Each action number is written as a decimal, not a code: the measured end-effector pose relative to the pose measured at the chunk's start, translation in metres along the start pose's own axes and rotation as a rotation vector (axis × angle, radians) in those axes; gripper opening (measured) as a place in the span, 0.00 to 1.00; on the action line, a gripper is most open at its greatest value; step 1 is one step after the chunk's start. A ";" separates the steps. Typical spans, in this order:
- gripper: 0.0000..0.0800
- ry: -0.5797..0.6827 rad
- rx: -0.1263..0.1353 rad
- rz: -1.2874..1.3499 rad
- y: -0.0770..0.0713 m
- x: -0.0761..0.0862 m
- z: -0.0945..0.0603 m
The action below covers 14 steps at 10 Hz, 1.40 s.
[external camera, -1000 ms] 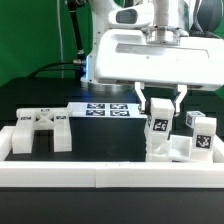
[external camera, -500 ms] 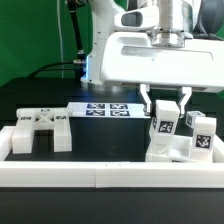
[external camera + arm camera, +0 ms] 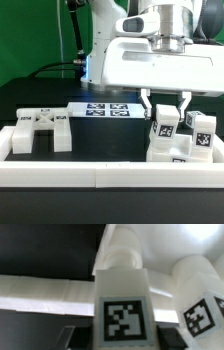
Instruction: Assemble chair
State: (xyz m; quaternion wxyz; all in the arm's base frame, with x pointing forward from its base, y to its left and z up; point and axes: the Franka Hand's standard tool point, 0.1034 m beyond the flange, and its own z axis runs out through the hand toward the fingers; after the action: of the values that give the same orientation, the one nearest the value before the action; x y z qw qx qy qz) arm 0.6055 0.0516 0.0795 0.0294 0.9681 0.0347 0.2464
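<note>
Bordering rail: a long low white rail [image 3: 100,176] runs along the near edge of the black bench [image 3: 40,100] and turns back at the exterior view's left end. All the parts lie behind it.
Open room: bare bench lies between the loose chair piece [image 3: 40,130] and the chair [image 3: 178,150]. The marker board [image 3: 105,108] lies flat behind this gap.
Chair: chunky matte white blocks at the exterior view's right, just behind the rail. Two upright posts with square black-and-white tags rise side by side.
Loose chair piece: at the exterior view's left, low on the bench, well apart from the chair.
Fingers [image 3: 147,101]: they reach down from above and are closed on the upper end of the tagged post [image 3: 163,124] — one finger at each side.
Second post [image 3: 203,131]: just beside the fingers, not held.
Post seating: I cannot tell whether the lower end of the tagged post sits fully in the blocks.
</note>
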 end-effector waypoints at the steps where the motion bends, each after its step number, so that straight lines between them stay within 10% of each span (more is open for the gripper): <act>1: 0.36 0.013 -0.003 -0.001 0.000 0.001 0.001; 10: 0.36 0.098 -0.023 -0.033 0.004 0.007 0.006; 12: 0.75 0.098 -0.023 -0.036 0.004 0.007 0.006; 14: 0.80 0.084 -0.023 -0.048 0.006 0.010 0.006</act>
State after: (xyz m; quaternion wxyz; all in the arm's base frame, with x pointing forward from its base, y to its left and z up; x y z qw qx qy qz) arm 0.6175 0.0458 0.0793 0.0448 0.9553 0.0566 0.2867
